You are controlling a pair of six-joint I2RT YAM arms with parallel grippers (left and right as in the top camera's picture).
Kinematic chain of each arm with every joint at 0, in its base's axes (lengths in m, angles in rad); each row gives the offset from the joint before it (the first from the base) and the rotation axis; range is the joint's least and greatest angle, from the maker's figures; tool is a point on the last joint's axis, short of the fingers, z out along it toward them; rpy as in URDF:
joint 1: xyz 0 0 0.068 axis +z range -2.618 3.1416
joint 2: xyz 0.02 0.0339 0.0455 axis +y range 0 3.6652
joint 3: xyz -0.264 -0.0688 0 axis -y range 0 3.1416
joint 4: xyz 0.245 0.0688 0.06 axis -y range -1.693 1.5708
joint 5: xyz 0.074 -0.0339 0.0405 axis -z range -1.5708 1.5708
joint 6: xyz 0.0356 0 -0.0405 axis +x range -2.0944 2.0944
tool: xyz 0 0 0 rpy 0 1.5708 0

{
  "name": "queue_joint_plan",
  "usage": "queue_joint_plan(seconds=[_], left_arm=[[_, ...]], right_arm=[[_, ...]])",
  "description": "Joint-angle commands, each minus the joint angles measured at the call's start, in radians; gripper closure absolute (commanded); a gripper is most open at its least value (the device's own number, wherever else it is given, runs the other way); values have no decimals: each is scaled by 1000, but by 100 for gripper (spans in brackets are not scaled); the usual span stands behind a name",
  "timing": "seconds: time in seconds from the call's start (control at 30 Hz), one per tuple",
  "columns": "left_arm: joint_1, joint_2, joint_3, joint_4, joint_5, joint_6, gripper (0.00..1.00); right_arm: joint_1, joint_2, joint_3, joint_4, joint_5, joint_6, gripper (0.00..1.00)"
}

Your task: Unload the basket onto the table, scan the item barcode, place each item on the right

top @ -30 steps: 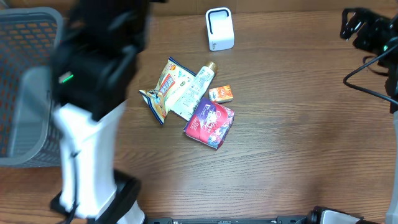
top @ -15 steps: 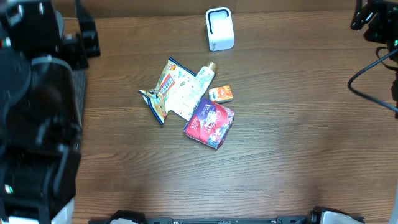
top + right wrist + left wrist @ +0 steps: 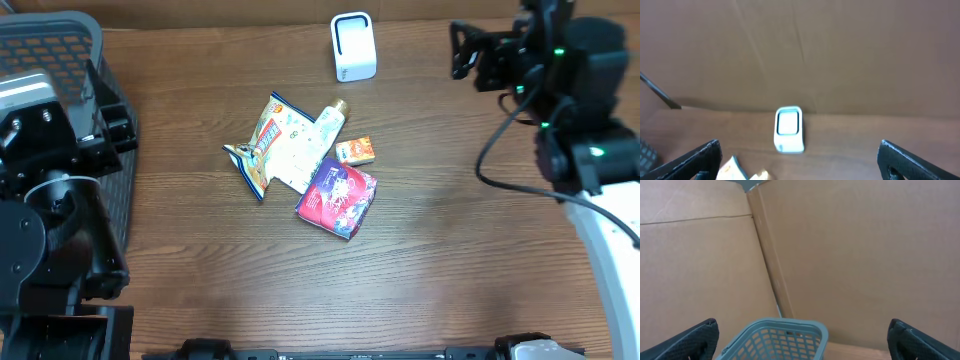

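Pickup looms: left gripper (image 3: 802,332) and right gripper (image 3: 466,52) both gape empty; orange box (image 3: 355,151) needs its barcode facing scanner (image 3: 353,46).

I work at what looks like a mock shop checkout set up inside a test cell. My wood-grain bench (image 3: 450,260) carries a small white barcode scanner (image 3: 353,46) at its far edge. Just in front of the scanner lie 4 packaged goods in a cluster: a snack bag (image 3: 270,140), a tube (image 3: 315,145), a small orange box (image 3: 356,151) and a purple-red pack (image 3: 338,198). Well to the left of the scanner stands a grey plastic shopping basket (image 3: 55,20). Behind the scanner rise plain cardboard walls (image 3: 840,50).
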Motion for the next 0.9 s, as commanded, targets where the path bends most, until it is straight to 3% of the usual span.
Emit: queue_joint_plan(seconds=[0.0,0.17,0.53,0.87], left_arm=[[7,-5,-18,6,19,14,0],[7,-5,-42,19,24,15,0],[7,-5,-84,34,25,14,0],[7,-5,-113,55,25,-2,0]], right_arm=[[16,102,-33,1,35,142,0],[56,254,-31,-19,-71,238,0],[240,465,136,-151,-39,423,0],[268,632,313,-200,-57,719,0]])
